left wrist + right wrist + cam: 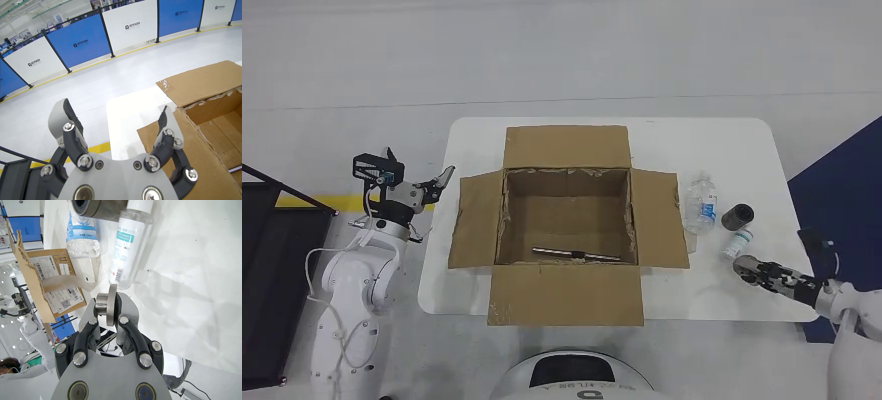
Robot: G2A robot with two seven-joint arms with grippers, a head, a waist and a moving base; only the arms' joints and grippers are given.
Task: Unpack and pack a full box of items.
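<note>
Cardboard box [567, 298] sits open mid-table in the top view, all four flaps splayed flat on the white table [722, 140]. A thin metal rod [577, 254] lies on the box floor along the near wall. Right of the box are a water bottle [701, 205] lying just beside the right flap, a dark cylinder [737, 216] further right, and a small bottle [738, 243] just near of the cylinder. The right gripper [745, 268] hovers over the near right of the table, close to the small bottle. The left gripper [437, 183] is off the table's left edge, beside the left flap. Left wrist view: left gripper [115, 111] spread wide and holding nothing, above the table [122, 140] edge, with the box [198, 87] and the rod's end [234, 169] alongside. Right wrist view: right gripper [108, 309] clenched on a metal flanged disc [102, 303], gripped across the flange. Beyond it on the table lie the small bottle [124, 251], the water bottle [83, 237] and the dark cylinder [94, 207], with a labelled flap of the box [56, 262] to one side.
</note>
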